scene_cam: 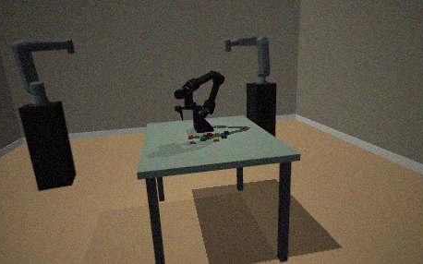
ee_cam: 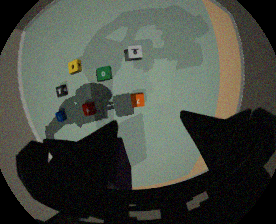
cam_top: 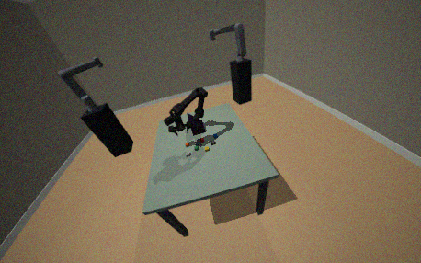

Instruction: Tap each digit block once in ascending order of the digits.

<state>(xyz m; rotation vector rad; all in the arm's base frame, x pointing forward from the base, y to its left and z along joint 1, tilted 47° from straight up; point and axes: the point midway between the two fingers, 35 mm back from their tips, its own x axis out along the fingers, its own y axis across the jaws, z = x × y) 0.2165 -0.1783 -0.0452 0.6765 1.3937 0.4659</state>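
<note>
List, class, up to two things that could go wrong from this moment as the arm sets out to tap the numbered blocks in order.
1. The blocks lie close together: the red block sits between the blue and orange ones, so the open gripper, coming down, might nudge a neighbour.
2. The digits look tiny and blurred from the wrist view, so a wrong block might get tapped first.
</note>
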